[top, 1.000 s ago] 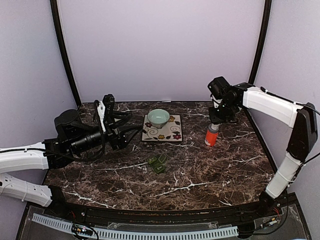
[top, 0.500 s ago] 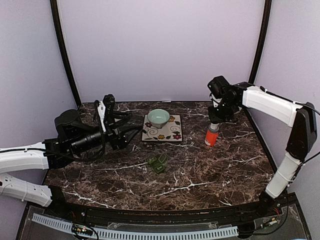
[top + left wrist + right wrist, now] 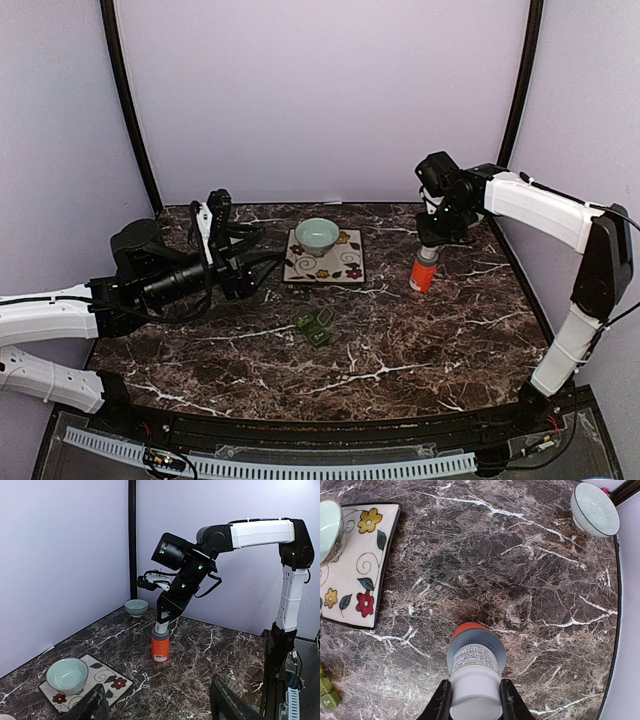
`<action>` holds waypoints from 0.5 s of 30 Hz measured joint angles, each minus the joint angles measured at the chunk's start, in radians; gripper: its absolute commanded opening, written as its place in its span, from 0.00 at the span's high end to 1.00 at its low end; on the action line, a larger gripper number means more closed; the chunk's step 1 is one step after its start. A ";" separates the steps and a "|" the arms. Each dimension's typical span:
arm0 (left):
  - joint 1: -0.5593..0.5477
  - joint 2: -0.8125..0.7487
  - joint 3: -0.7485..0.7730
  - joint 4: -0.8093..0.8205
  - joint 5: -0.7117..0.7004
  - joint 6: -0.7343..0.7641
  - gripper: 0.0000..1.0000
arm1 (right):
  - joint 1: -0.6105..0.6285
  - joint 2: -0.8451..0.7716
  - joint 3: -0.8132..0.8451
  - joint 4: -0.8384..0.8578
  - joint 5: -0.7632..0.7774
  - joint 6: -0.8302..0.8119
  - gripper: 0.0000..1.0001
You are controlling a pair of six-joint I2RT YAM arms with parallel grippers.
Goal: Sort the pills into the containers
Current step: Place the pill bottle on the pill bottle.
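Item: orange bottle (image 3: 476, 652), upright on surface (image 3: 400, 350), right tool (image 3: 476, 702) pinching its white cap (image 3: 475, 692); open right tool, let go of bottle where it stands; left tool (image 3: 157, 707) spread, empty.

Pale lilac walls (image 3: 320, 100), black corner pole (image 3: 132, 530), dark marbled tabletop (image 3: 420, 345)

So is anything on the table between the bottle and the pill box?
Nothing visible. Only bare table lies between the bottle and the pill box. The tile with the bowl sits farther back, off that line.
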 measured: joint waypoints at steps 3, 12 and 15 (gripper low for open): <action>0.000 0.001 0.000 0.000 0.000 0.000 0.29 | -0.003 0.000 0.000 0.000 0.000 0.000 0.78; 0.000 0.002 0.000 0.000 0.000 0.000 0.29 | -0.008 0.000 0.000 0.001 -0.002 -0.002 0.67; 0.000 0.002 0.000 0.000 0.000 0.000 0.29 | -0.009 0.000 0.000 0.000 -0.004 -0.002 0.64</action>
